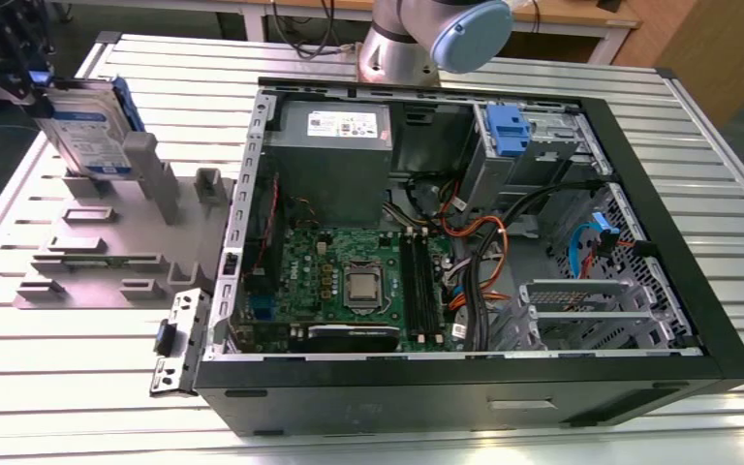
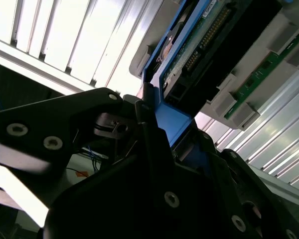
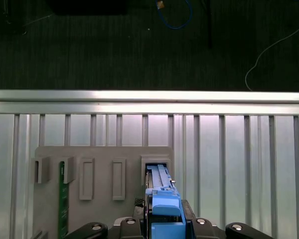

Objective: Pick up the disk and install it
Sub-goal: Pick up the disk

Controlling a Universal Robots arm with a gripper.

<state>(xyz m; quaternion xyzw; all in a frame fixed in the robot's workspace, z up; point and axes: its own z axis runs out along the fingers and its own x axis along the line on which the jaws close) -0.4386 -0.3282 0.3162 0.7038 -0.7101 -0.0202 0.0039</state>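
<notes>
At the tabletop's (image 1: 346, 426) edge on the exterior view's left, the tool (image 1: 34, 85) is clamped on the disk's (image 1: 85, 126) blue frame, holding it on edge over a grey rack (image 1: 101, 247).

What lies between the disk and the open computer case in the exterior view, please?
In the exterior view, bare slatted table and the grey holder's short upright post lie between the disk and the computer case.

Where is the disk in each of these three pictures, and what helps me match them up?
Exterior view: the disk stands on edge at the exterior view's left, at the grey rack.
First wrist view: seen edge-on, its blue frame at a rack slot.
Second wrist view: close up, blue frame in the gripper.
Shared landmark: the grey rack.
</notes>
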